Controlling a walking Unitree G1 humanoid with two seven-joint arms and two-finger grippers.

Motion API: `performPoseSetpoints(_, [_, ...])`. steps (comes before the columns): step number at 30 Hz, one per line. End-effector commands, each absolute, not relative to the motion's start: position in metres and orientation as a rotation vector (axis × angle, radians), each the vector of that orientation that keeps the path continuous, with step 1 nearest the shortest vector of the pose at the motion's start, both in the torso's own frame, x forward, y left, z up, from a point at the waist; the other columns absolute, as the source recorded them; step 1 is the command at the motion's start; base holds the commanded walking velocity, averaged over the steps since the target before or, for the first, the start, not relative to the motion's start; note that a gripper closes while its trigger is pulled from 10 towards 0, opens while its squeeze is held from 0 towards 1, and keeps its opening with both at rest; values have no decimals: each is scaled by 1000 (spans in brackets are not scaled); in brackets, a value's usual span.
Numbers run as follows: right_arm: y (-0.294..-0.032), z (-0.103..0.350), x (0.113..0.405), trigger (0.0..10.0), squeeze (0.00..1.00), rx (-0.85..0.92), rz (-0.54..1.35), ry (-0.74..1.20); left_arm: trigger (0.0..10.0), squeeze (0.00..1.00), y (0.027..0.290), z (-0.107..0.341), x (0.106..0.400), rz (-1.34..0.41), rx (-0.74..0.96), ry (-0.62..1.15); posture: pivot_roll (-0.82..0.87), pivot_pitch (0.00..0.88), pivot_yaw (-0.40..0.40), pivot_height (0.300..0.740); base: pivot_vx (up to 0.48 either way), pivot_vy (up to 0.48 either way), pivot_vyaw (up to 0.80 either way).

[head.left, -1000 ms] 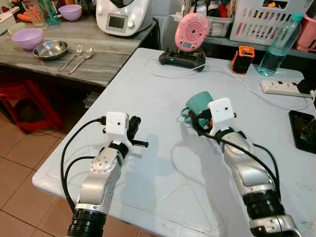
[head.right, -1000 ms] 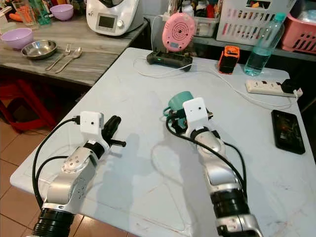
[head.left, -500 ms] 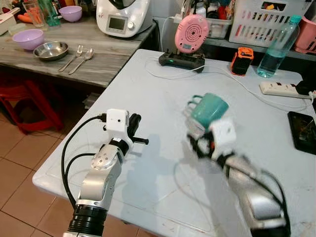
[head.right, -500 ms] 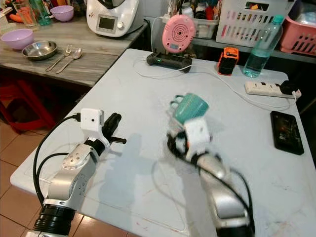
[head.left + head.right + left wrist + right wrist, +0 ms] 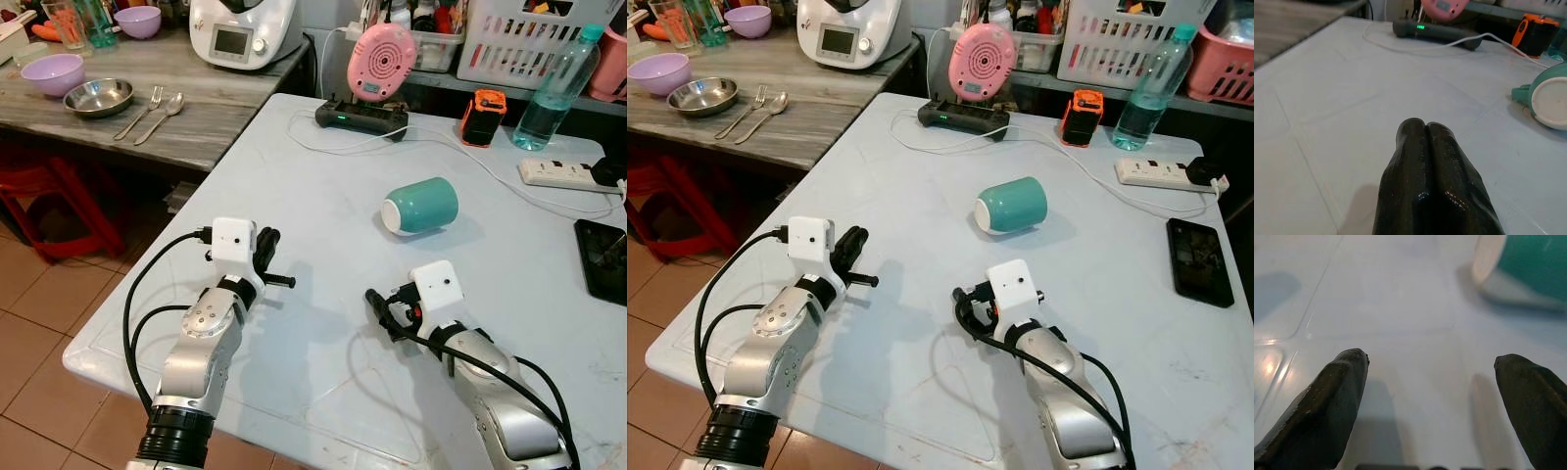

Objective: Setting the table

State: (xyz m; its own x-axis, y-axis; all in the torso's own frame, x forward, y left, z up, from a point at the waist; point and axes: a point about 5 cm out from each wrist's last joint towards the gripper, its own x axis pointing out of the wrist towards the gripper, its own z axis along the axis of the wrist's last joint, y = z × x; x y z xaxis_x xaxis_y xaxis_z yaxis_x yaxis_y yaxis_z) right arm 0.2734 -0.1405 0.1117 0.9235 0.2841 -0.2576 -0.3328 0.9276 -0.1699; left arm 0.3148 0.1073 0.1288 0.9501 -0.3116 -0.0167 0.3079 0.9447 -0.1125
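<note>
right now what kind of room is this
Most likely a home kitchen or dining corner: a white food processor on the wooden counter, with bowls, a fork and spoon, beside a pale table.

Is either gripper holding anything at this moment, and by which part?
Nothing is held. The right gripper is open and empty; the left gripper is shut on nothing. The teal mug lies on its side on the table.

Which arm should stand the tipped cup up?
Probably the right. The right gripper is open and nearer the cup, which lies on its side on the table. The left gripper is shut and farther off.
</note>
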Motion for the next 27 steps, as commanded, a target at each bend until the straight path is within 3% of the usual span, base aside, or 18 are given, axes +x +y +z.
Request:
performPoseSetpoints(1, [-142,124,277,10000,0,-254,309,160,10000,0,105,134,317,-334,-78,6,-84,93,12,740,0,0,0])
performPoseSetpoints(7, [-158,142,287,10000,0,-355,180,9,10000,0,110,138,314,-317,-38,-49,-83,88,11,740,0,0,0])
performPoseSetpoints(15, [-176,145,291,10000,0,-372,71,-27,10000,0,110,133,310,-313,-24,-43,-81,85,19,740,0,0,0])
performPoseSetpoints(27, [-200,149,303,10000,0,-360,-29,-58,10000,0,98,126,285,-527,27,-70,-68,87,22,740,0,0,0])
